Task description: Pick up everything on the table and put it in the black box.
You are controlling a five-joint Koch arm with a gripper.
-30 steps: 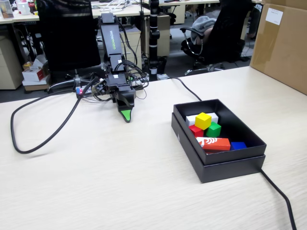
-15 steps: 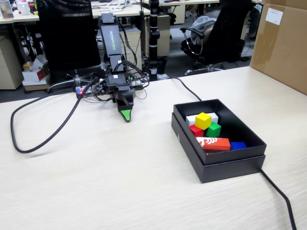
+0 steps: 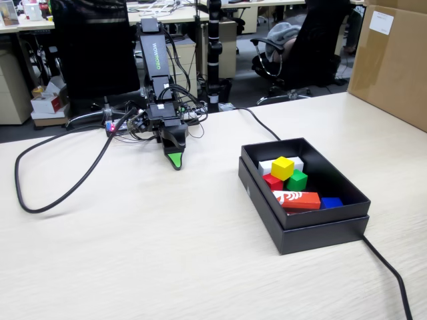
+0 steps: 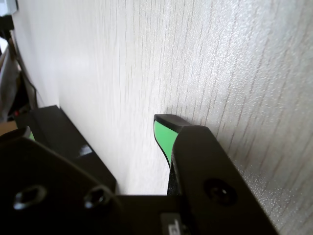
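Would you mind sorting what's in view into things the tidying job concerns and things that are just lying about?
Job:
yellow cube
green cube
red cube
black box
table
hand
red-orange patterned block
white block
blue block

Lying about:
brown carton
black cable

The black box (image 3: 313, 233) holds a yellow cube (image 3: 282, 168), green cube (image 3: 297, 180) and red cube (image 3: 272, 182). A red-orange block (image 3: 297, 199) shows white pattern. The pale wood-grain table (image 3: 147, 253) lies under the robot arm's black, green-tipped gripper (image 3: 175, 161).

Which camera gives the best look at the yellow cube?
The fixed view. The yellow cube sits in plain sight atop the other blocks inside the black box, unobstructed. The wrist view shows nothing of it: only pale table, the gripper itself, the outside of the black box and some background.
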